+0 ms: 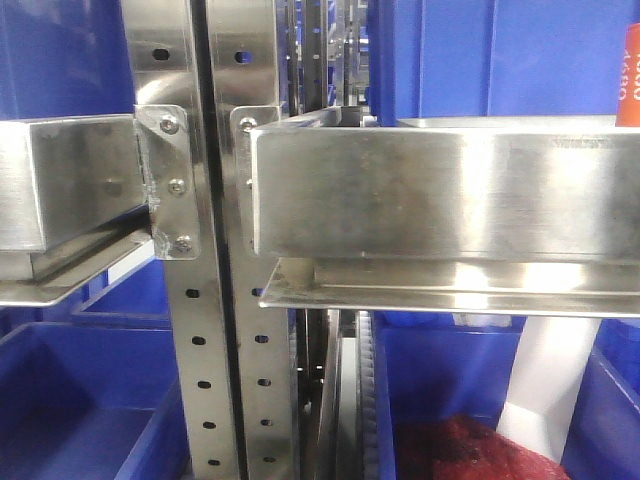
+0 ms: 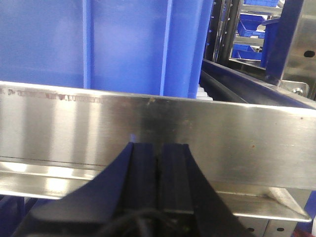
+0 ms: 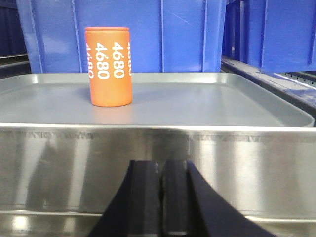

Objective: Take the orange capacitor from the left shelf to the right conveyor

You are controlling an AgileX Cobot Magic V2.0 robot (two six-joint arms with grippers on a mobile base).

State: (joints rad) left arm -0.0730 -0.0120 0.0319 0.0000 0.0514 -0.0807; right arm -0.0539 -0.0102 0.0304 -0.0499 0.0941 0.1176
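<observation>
Filling the front view, the left shelf (image 1: 430,190) holds blue bins (image 1: 80,400). Left wrist view: the left gripper (image 2: 159,147) has jaws pressed together, empty, a steel rail (image 2: 148,118) just ahead. Right wrist view: the right gripper (image 3: 160,165) is likewise closed on nothing; the orange capacitor (image 3: 108,66), printed "4680", stands on a tray (image 3: 222,106) beyond, left of the jaws.

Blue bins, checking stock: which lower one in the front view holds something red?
The lower right bin, with red material inside; the lower left bin shows only blue.
</observation>
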